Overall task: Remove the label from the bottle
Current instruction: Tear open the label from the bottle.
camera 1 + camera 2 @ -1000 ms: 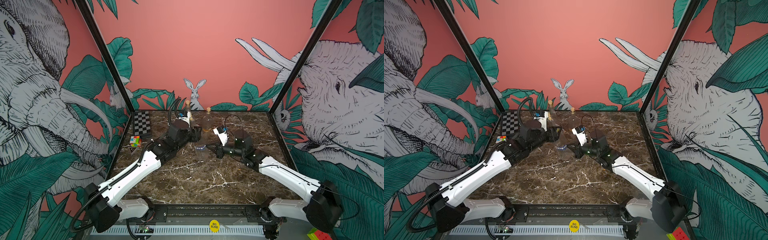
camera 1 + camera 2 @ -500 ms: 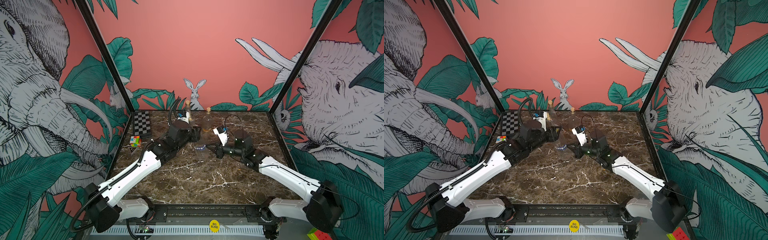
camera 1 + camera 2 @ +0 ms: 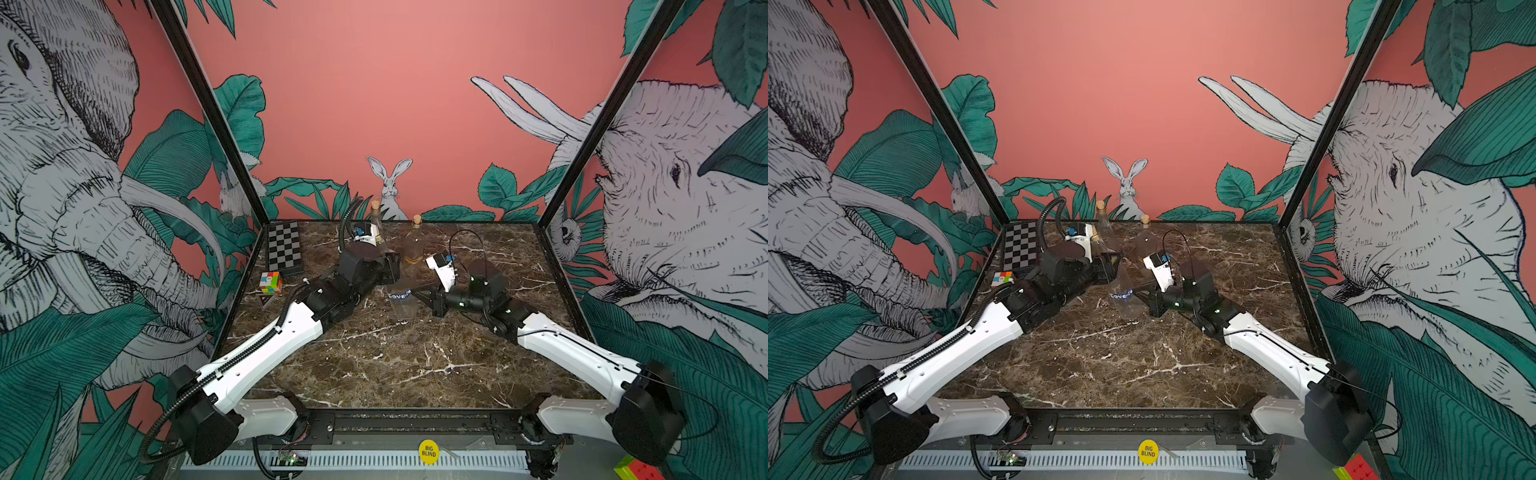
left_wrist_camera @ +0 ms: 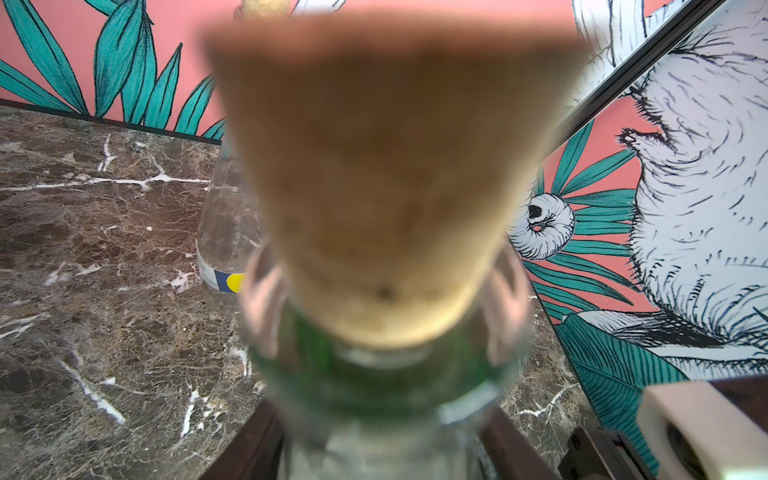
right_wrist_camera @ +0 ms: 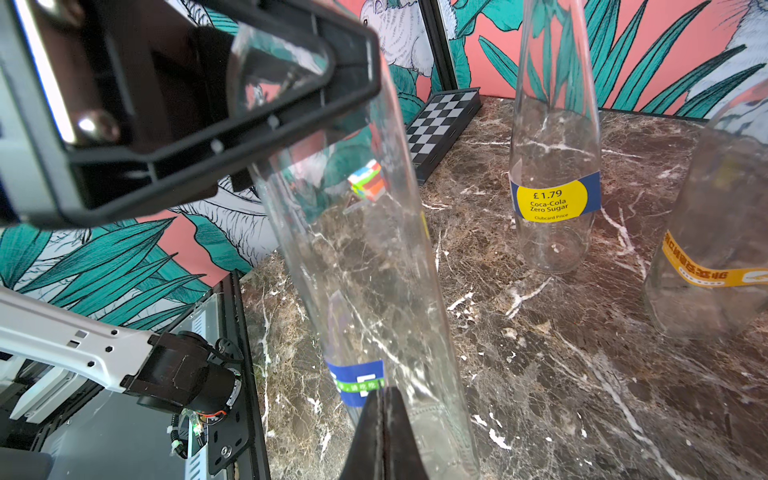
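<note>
Seemingly mid-peel, left tool (image 3: 392, 271) clamps the bottle (image 3: 402, 306); right tool (image 5: 383, 397), pinched together at the blue label (image 5: 356, 379), must next pull outward.

In the left wrist view the cork (image 4: 382, 166) is a blur filling the middle, its upper end just inside the picture's top edge, and it hides most of the bottle (image 4: 374, 395) it plugs. In the right wrist view the right gripper (image 5: 383, 399) is cropped by the frame. Its closed jaws cover part of the label (image 5: 353, 380), perhaps pinching its edge. The label's print is unreadable.
</note>
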### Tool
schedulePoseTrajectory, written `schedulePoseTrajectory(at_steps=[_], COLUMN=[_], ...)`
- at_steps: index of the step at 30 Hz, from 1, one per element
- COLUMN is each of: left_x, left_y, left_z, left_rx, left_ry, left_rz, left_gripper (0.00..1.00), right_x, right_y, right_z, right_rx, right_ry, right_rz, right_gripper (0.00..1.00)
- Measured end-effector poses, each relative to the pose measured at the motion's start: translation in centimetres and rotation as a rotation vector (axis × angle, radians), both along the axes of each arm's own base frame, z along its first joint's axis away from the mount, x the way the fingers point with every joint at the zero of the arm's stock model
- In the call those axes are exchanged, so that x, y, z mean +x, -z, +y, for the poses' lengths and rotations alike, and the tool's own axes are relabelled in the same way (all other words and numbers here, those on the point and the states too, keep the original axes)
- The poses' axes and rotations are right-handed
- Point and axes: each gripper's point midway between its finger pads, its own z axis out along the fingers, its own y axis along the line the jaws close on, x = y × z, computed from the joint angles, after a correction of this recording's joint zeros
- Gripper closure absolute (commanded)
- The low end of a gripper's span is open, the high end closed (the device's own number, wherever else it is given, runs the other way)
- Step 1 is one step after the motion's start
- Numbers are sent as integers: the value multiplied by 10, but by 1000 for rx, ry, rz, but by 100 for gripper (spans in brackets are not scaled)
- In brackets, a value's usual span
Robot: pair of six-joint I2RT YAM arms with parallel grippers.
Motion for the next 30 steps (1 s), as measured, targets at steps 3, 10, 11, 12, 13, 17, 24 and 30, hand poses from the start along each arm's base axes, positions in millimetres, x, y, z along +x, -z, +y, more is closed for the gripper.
schedulePoseTrajectory(at_steps=[3,10,11,12,13,17,24,30], left_x=[0,1,1,0,0,0,0,2], left_y=[0,-1,-1,-2,-2,-4,-3,0], left_z=[0,2,2,1,1,1,1,1], left_rx=[2,2,2,2,2,4,13,22], left_ry=[-4,-21,-24,-25,-26,-35,-56,-71], left_rz=[-1,-5,-6,-7,-8,-13,-18,-17], left_gripper=[100,100,100,100,100,100,100,100], right_x=[-1,-1,-1,-1,-1,0,0,-1], right_y=[0,-2,-3,-3,-3,-5,-4,-2], right_z=[1,2,2,2,2,3,3,2], right_rx=[1,8,9,10,10,16,20,18], right_ry=[-1,-4,-4,-4,-4,-3,0,0], right_rz=[1,-7,-8,-9,-10,-13,-4,-2], right_gripper=[100,100,100,100,100,100,100,100])
